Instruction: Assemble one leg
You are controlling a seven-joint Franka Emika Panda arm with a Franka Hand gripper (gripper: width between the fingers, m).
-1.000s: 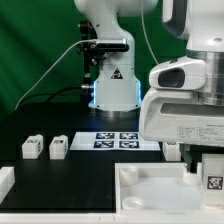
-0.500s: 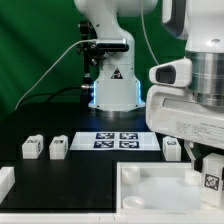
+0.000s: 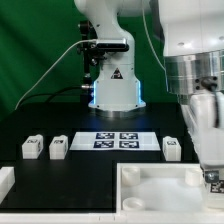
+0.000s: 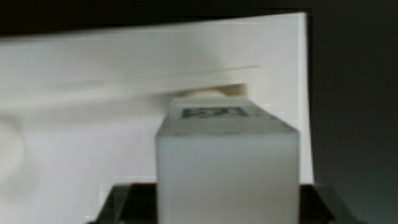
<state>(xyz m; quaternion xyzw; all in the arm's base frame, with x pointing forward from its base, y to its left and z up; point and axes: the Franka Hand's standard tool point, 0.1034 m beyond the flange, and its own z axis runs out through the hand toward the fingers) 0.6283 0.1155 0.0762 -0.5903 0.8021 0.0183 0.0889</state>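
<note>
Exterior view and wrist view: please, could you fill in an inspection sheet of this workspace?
Surface: black table, with the marker board lying flat on it.
Job's things: one leg held over the big white board; three loose legs on the table.
Clutter: white part at the exterior view's left edge.
Grippers: gripper shut on the leg, blurred.
Cables: white cable and black cable near the robot base.
Surroundings: dark green backdrop; a camera on a black stand.
</note>
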